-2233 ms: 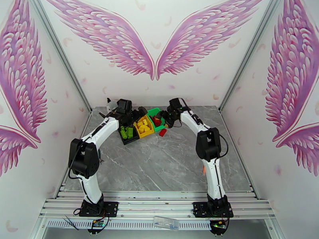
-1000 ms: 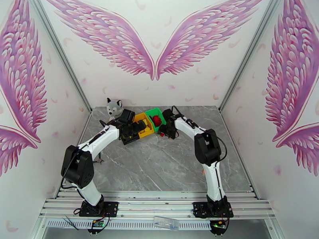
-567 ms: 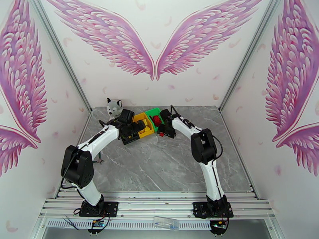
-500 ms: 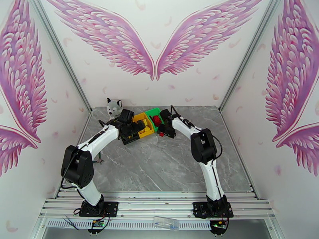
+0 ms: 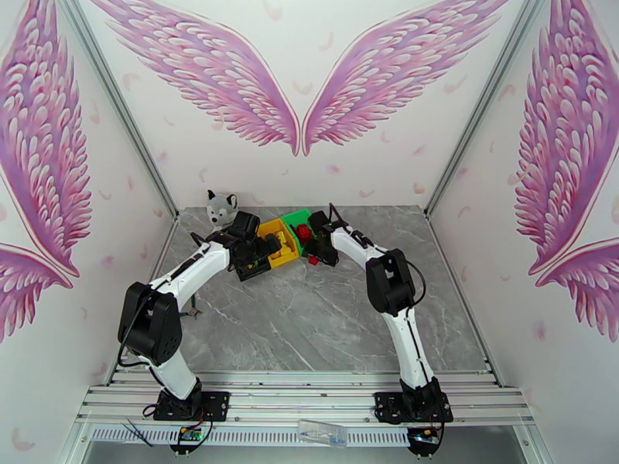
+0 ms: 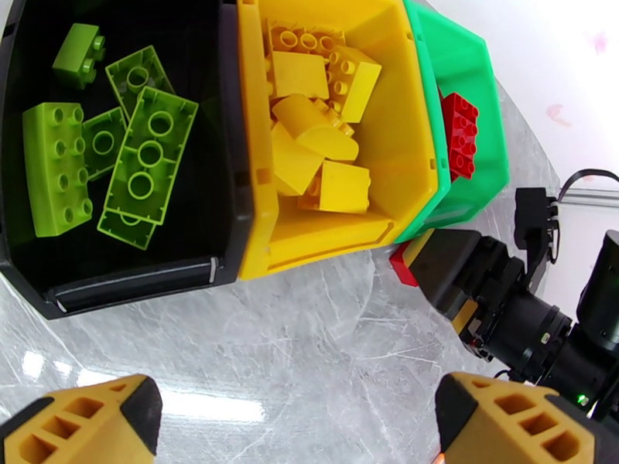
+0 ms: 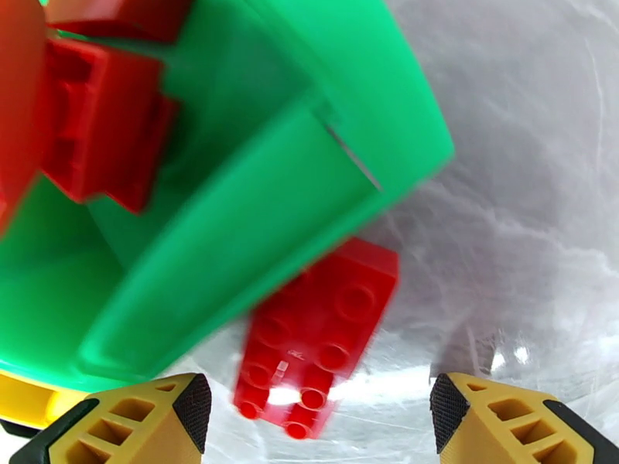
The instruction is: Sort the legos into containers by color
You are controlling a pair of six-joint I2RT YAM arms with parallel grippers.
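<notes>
Right arm [image 5: 364,253] has swung inward over the last two seconds and its jaws now sit low beside the green bin. Left arm [image 5: 193,264] has backed off the bins, uncovering the husky.

Near: left jaws are wide apart and empty, over bare counter [image 6: 309,357] just short of the bins. Right jaws are apart too, gripping nothing. The red brick [image 7: 317,334] lies flat on the counter, studs up, just ahead of them. It's tucked against the near corner of the green bin [image 7: 387,148], outside it, and the bin wall overhangs part of it.

Bins: the black bin [image 6: 131,284] holds the green legos [image 6: 147,164]. The yellow bin [image 6: 402,148] holds the yellow legos [image 6: 317,141]. The green bin holds the red legos [image 6: 460,137]. No mixed colours that I can see.

Status, my read: nearly done. That red brick is the only loose lego I can spot. Left to do: grasp it, lift it, drop it in the green bin. Tight approach next to that wall.

Far: husky [image 5: 223,209] in the back-left corner, not part of the job.

Writing: none legible. There's a faint embossed mark on the red brick, too small to read.
</notes>
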